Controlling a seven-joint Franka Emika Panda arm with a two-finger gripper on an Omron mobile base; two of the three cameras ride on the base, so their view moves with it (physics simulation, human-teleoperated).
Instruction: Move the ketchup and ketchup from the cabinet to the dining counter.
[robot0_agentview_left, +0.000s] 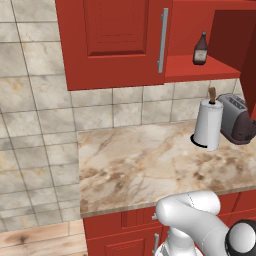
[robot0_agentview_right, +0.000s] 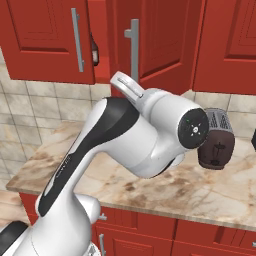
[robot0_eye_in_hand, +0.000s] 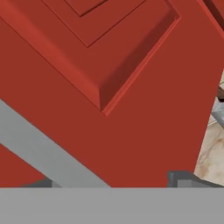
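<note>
One ketchup bottle (robot0_agentview_left: 200, 49), dark red-brown with a pale label, stands upright on the red inner shelf of the cabinet (robot0_agentview_left: 115, 40). A sliver of the ketchup bottle (robot0_agentview_right: 94, 52) peeks past the door edge in the right base view. The cabinet's right door (robot0_agentview_right: 160, 40) is swung open. In the hand view my gripper (robot0_eye_in_hand: 113, 181) is open, close against the raised-panel door (robot0_eye_in_hand: 131, 87). The door's silver bar handle (robot0_eye_in_hand: 43, 151) runs slantwise between the widely spread fingertips (robot0_eye_in_hand: 181, 178). The dining counter is out of view.
Below the cabinet lies a marbled worktop (robot0_agentview_left: 150, 165) backed by tiles. On it stand a white paper-towel roll (robot0_agentview_left: 208, 124) and a dark toaster (robot0_agentview_left: 236, 118), both under the open shelf. My arm (robot0_agentview_right: 125, 145) rises in front of the worktop.
</note>
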